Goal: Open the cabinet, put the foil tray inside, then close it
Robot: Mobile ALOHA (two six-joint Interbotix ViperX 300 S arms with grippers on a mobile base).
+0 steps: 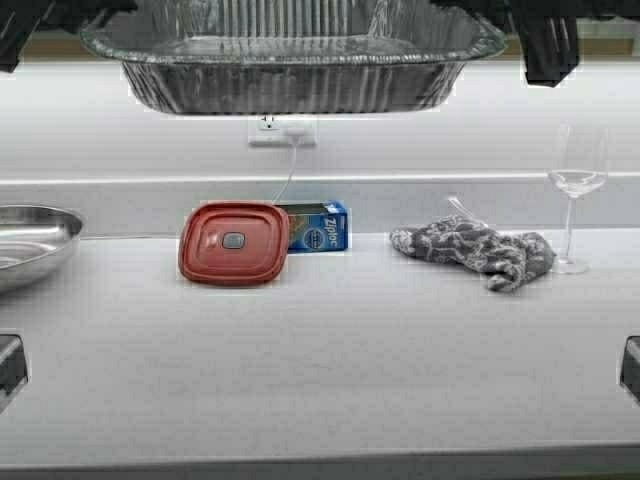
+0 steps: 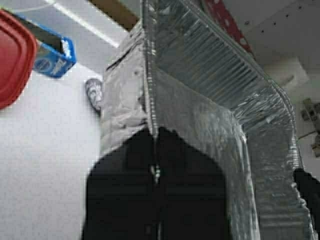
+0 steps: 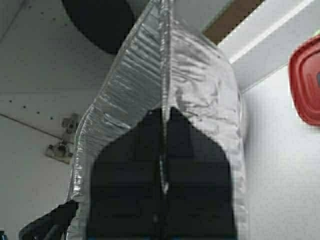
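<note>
The foil tray (image 1: 295, 60) hangs level high above the counter, at the top of the high view, held by both short ends. My left gripper (image 1: 60, 20) is shut on the rolled rim of its left end (image 2: 150, 75). My right gripper (image 1: 545, 45) is shut on the rim of the right end (image 3: 164, 60). Each wrist view shows the rim pinched between dark fingers. Beyond the tray the wrist views show the cabinet's white inside (image 3: 40, 75) with peg holes and a hinge (image 3: 60, 145). The cabinet doors are partly in view.
On the white counter (image 1: 320, 360) below sit a steel bowl (image 1: 30, 245) at far left, a red square lid (image 1: 233, 243), a blue Ziploc box (image 1: 320, 225), a grey patterned cloth (image 1: 475, 250) and a wine glass (image 1: 577, 190) at right. A wall socket (image 1: 282, 130) sits under the tray.
</note>
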